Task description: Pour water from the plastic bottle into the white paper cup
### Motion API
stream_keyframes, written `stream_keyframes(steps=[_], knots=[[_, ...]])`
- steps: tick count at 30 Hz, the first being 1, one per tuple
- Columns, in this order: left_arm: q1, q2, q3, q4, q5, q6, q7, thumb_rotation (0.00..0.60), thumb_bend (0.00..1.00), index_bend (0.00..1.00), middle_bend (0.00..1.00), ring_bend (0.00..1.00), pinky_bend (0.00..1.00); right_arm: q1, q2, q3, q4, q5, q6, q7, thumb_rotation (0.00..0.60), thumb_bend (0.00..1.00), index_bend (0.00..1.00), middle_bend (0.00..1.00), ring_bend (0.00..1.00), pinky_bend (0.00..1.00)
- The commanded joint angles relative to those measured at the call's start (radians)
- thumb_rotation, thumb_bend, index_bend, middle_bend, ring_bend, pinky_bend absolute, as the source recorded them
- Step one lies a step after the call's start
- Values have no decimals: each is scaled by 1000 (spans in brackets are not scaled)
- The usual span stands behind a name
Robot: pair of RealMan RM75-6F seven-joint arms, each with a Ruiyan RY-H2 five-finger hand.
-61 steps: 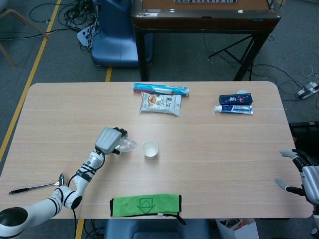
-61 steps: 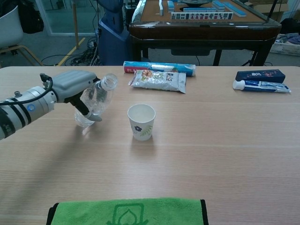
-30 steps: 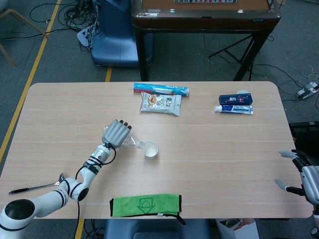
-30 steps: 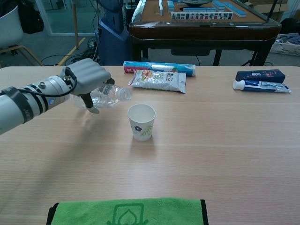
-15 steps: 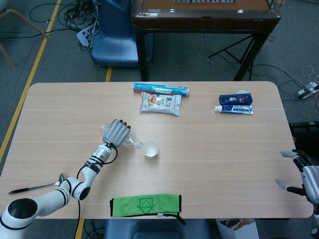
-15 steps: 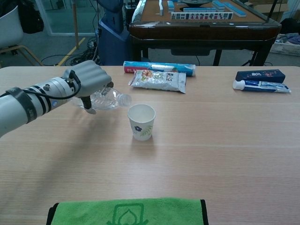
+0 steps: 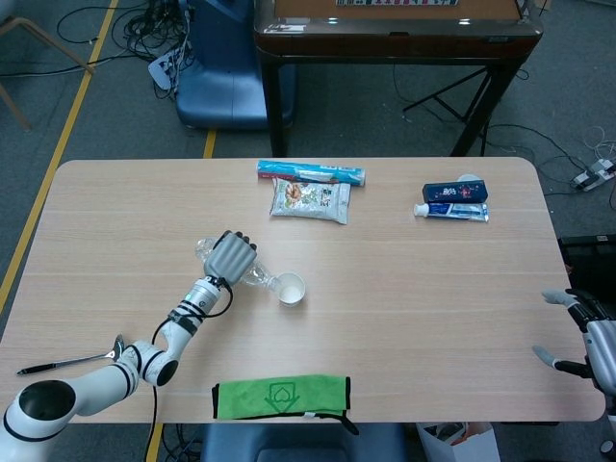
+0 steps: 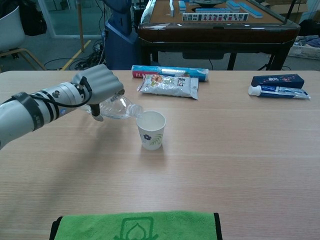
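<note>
Gripping the clear plastic bottle (image 8: 116, 107), the left robot hand (image 8: 98, 85) tips it nearly flat, mouth at the white paper cup (image 8: 151, 130) rim on the counter (image 8: 240, 150). Pouring seems just starting; no stream is discernible. The right robot hand (image 7: 585, 339) is held open above the counter's right edge.

The table (image 8: 240, 165) is surfaced in pale wood grain with a smooth, matt finish. The plastic bottle (image 8: 117, 108) is clear, crinkled and glossy. The white paper cup (image 8: 150, 130) is matt, with a printed motif. The left hand (image 8: 97, 86) is cased in smooth grey plastic. The green cloth (image 8: 135, 227) at the near edge is matt, edged in black. The snack packet (image 8: 169, 85) is glossy film.
</note>
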Motion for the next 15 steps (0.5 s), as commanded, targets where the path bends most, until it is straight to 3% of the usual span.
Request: stream_keyframes(steps=[1, 15], knots=[[-6, -3, -3, 1, -5, -3, 6, 600, 21, 591, 581, 528, 667, 0, 0, 0, 1, 0, 1, 3, 600, 80, 258, 311, 176, 338], [-36, -31, -7, 17, -40, -16, 99, 600, 20, 590, 580, 528, 667, -2, 5, -4, 0, -10, 5, 15, 600, 80, 258, 311, 176, 338]])
